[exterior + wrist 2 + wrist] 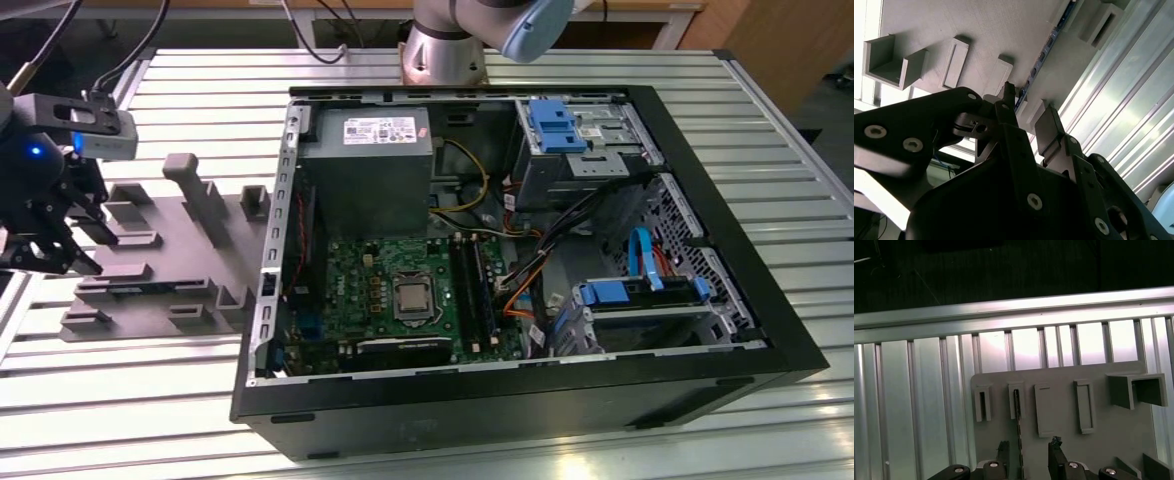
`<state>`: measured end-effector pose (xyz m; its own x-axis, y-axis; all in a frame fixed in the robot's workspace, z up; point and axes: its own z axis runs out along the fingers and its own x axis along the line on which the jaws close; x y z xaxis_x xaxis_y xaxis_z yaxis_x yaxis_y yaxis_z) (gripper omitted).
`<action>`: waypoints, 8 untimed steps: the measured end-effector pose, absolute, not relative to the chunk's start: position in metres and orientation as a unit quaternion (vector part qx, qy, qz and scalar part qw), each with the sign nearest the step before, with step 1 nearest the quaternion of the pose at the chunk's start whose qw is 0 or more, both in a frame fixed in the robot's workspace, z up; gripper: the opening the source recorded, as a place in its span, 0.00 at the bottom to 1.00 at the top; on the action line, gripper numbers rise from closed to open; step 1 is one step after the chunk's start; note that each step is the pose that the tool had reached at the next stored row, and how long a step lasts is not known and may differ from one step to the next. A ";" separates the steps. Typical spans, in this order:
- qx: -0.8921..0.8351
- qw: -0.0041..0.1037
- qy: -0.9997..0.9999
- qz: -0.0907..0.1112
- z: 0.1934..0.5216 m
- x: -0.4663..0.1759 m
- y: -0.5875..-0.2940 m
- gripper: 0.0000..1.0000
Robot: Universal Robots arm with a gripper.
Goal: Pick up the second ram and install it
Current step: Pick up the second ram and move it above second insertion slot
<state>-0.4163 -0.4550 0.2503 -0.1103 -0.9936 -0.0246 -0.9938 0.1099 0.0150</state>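
The second ram [1018,415] stands on edge in a slot of the grey holder block [1064,450], seen as a thin dark strip. In the second wrist view the ram [1044,52] runs as a narrow blue-green line towards the fingers. My gripper [1029,447] is open just above the holder, one black fingertip on each side of the stick, with a gap to both. The second wrist view shows my gripper [1026,115] the same way. In the exterior view my gripper [56,262] hangs over the holder block [174,270] at the far left.
An open black computer case [534,400] lies on the slatted aluminium table [134,400], at the exterior view's right of the holder. Inside are the green motherboard [360,300] with long black slots [470,290], a grey power supply [367,160] and blue drive brackets [554,125]. Upright posts [194,195] rise from the holder.
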 end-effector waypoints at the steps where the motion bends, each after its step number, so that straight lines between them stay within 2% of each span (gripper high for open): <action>1: -0.667 0.004 0.745 0.014 0.250 -0.416 -0.455 0.44; 8: -0.667 0.004 0.745 0.014 0.243 -0.416 -0.459 0.44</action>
<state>-0.4162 -0.4594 0.2426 -0.1102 -0.9936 -0.0246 -0.9938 0.1099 0.0145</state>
